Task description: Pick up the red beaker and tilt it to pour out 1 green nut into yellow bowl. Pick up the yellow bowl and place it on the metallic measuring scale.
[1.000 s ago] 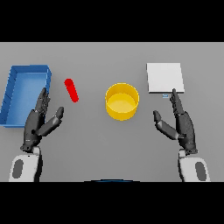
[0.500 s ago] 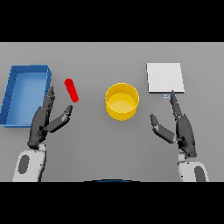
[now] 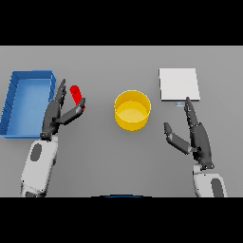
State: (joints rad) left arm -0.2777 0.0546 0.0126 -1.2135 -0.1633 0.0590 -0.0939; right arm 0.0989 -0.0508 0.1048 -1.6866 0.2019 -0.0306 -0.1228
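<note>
Left hand [image 3: 58, 114]: fingers straight and spread apart, thumb out toward the beaker, nothing clamped; it sits between the blue tray and the beaker.
Beaker [image 3: 76, 94]: red, standing upright on the table just right of the left fingers (its lower end meets the thumb tip; actual contact cannot be told).
Bowl [image 3: 132, 110]: yellow, upright, mid-table, well apart from both hands.
Scale [image 3: 179, 84]: pale square, far right, bare on top.
Right hand [image 3: 195, 136]: fingers straight, thumb apart, holding nothing, fingertips just below the scale.
Tray [image 3: 14, 92]: blue, far left.
</note>
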